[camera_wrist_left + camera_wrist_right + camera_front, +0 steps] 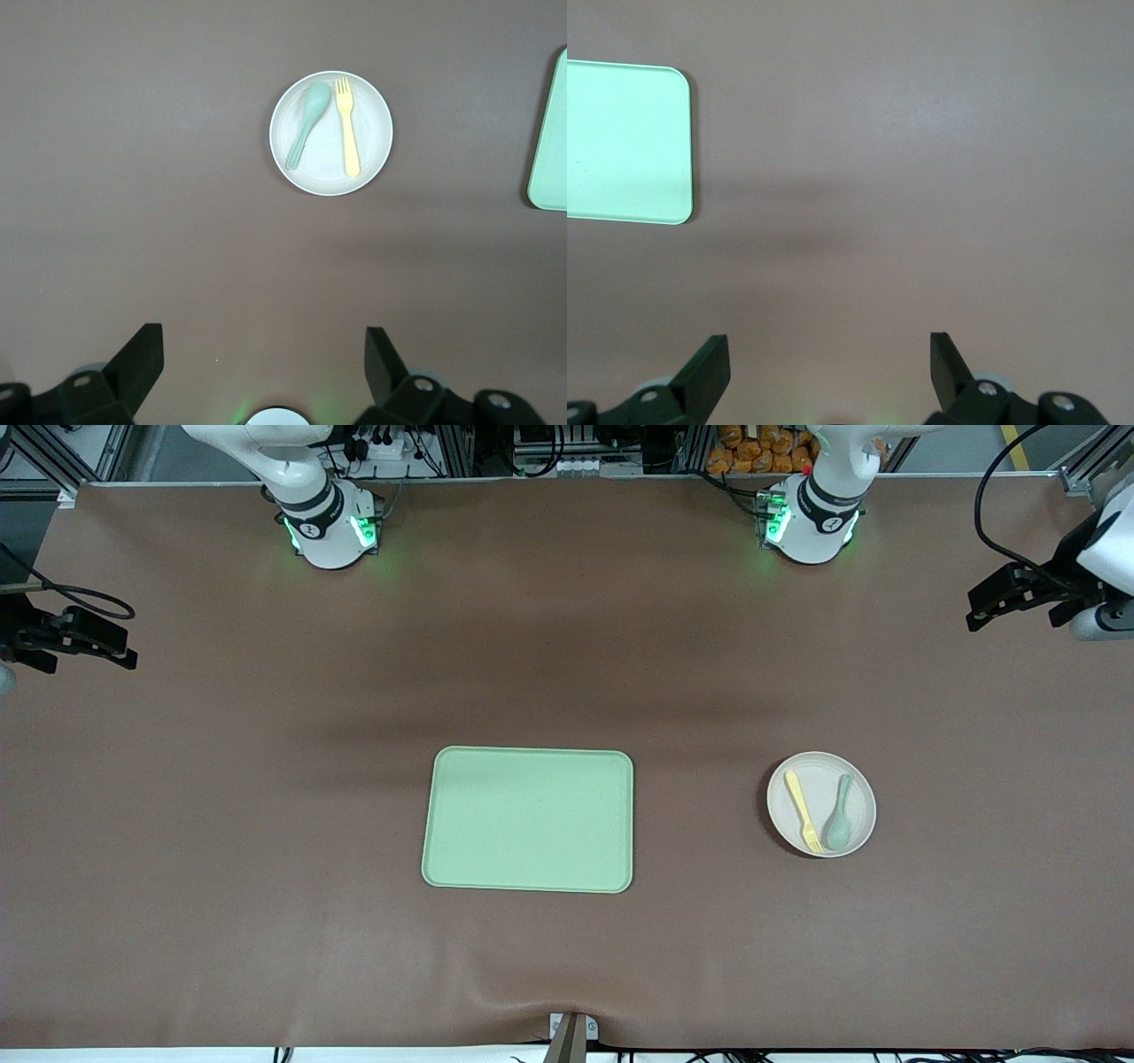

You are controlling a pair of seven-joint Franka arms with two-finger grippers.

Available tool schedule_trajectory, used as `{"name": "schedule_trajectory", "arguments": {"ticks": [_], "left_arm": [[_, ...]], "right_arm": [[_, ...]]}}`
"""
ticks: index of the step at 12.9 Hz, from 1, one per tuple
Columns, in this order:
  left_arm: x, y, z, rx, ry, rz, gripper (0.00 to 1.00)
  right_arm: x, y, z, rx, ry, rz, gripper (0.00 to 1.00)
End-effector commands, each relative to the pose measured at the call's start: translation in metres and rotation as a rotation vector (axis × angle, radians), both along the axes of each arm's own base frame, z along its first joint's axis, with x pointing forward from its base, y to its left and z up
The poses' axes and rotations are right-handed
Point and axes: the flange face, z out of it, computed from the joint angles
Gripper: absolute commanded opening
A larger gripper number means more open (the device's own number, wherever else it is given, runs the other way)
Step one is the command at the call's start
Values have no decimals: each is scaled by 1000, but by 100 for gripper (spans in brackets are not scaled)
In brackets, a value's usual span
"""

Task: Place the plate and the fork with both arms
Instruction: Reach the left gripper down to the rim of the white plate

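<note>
- Plate [821, 804] sits toward the left arm's end of the worktop [266, 824], fork [803, 811] and spoon [839, 813] on it, tray [529, 818] apart.
- Left pincer [264, 359] and right pincer [829, 359] gape empty; I'd lower the left squarely over the fork's handle, clear of the spoon.

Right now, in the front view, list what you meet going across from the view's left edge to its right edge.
right gripper, open, over the table's end → tray → plate holding the fork, then the spoon → left gripper, open, over the table's other end.
</note>
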Motion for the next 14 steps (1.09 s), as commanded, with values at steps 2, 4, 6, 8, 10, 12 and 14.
{"name": "schedule_trajectory", "arguments": {"ticks": [2, 4, 6, 8, 10, 12, 14], "left_arm": [[8, 7, 8, 23, -4, 32, 100], [32, 16, -12, 11, 30, 31, 100], [56, 34, -67, -34, 96, 78, 100], [82, 44, -115, -20, 106, 85, 100], [103, 53, -167, -14, 121, 93, 100], [115, 57, -218, -36, 92, 107, 100], [118, 57, -265, -41, 74, 82, 100]], "right_arm": [[-4, 1, 1, -13, 1, 15, 100], [-4, 2, 0, -13, 2, 16, 100], [-4, 3, 0, -13, 4, 19, 100], [-4, 3, 0, -13, 2, 19, 100], [-4, 4, 0, -12, 2, 19, 100], [-4, 5, 0, -12, 4, 22, 100], [-3, 7, -1, -12, 5, 25, 100]]}}
